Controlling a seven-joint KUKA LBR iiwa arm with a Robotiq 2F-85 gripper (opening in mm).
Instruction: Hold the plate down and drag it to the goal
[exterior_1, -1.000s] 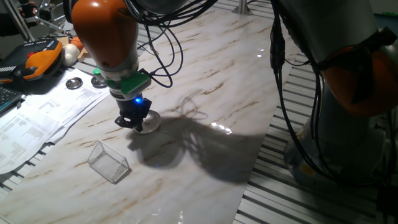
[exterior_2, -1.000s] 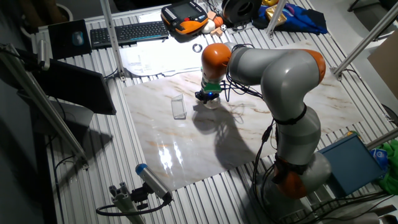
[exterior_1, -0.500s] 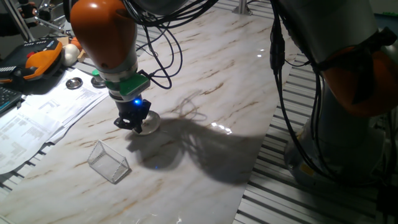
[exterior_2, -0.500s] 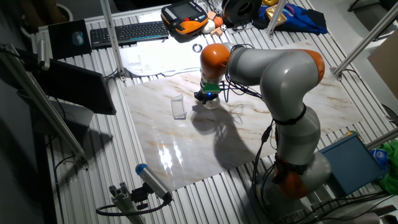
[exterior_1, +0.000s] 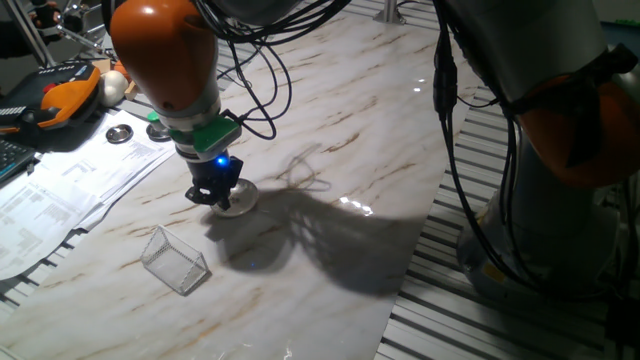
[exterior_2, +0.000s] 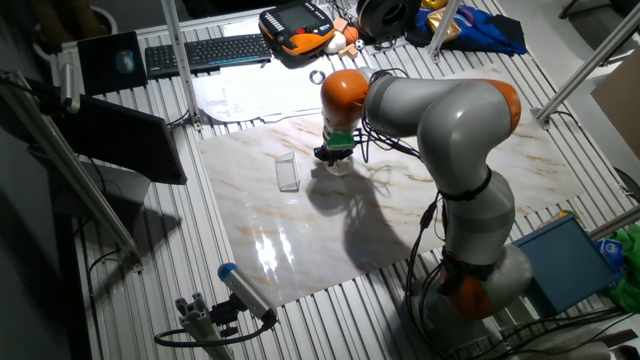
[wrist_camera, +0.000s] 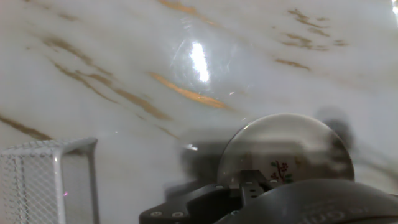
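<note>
One fixed view
- my end effector (exterior_1: 213, 193): tip down on the plate (exterior_1: 236, 198), on its near-left part; plate's far-right edge shows past the tip. Open or closed: closed, fingers dark and bunched.
- plate: flat on the marble counter (exterior_1: 330, 140), not lifted, not tilted.
- goal (exterior_1: 175, 260): clear box w/ pale edges, down-left of the plate in this view, near but apart; bare counter between them.
- drag direction (my judgement): towards the lower left of this view, pressing down as I go.

The other fixed view
- my end effector (exterior_2: 333, 155): sits over the plate (exterior_2: 340, 165), which is mostly hidden under me; only a pale sliver shows.
- goal (exterior_2: 287, 172): left of me here, slightly lower in frame, long axis running roughly away from the camera.
- gap: plate and goal clearly apart, nothing lying between.

Hand view
- plate (wrist_camera: 286, 146): right in front of my housing, lower right of frame, small dark floral mark near centre; my body covers its near edge.
- goal (wrist_camera: 50, 180): lower left of frame, one corner and mesh-like wall visible, rest cut off.
- relation: goal lies to the left of the plate, well off my axis.
- fingers: closed.
- risk (judgement): plate could slip from under the tip if pressure drops.
</note>
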